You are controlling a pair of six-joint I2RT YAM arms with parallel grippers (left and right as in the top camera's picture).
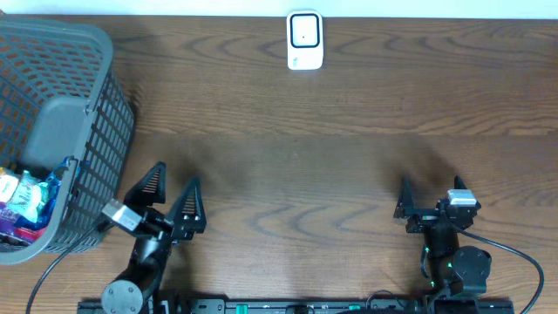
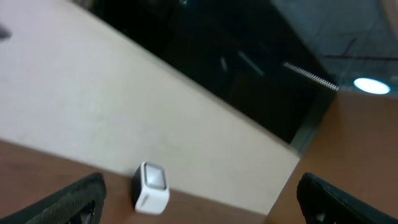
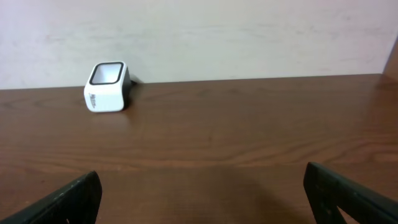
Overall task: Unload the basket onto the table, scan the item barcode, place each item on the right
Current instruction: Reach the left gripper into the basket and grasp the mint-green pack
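While items [image 1: 22, 197] lie in the basket [image 1: 98, 45], the left gripper [image 1: 177, 179] gapes beside it.

The basket [image 1: 105, 139] runs off the overhead's left edge, its packets [image 1: 22, 205] too small to name — the left wrist view is blurred, the scanner [image 2: 151, 186] soft, its lettering unreadable

A brown wooden table [image 1: 331, 157] backs onto a pale wall [image 3: 249, 31], grey mesh basket [image 1: 106, 131] at its left.

Mock shop checkout: white barcode scanner [image 1: 304, 40], grey shopping basket [image 1: 109, 139] of packets [image 1: 22, 201], wooden counter [image 1: 349, 157].
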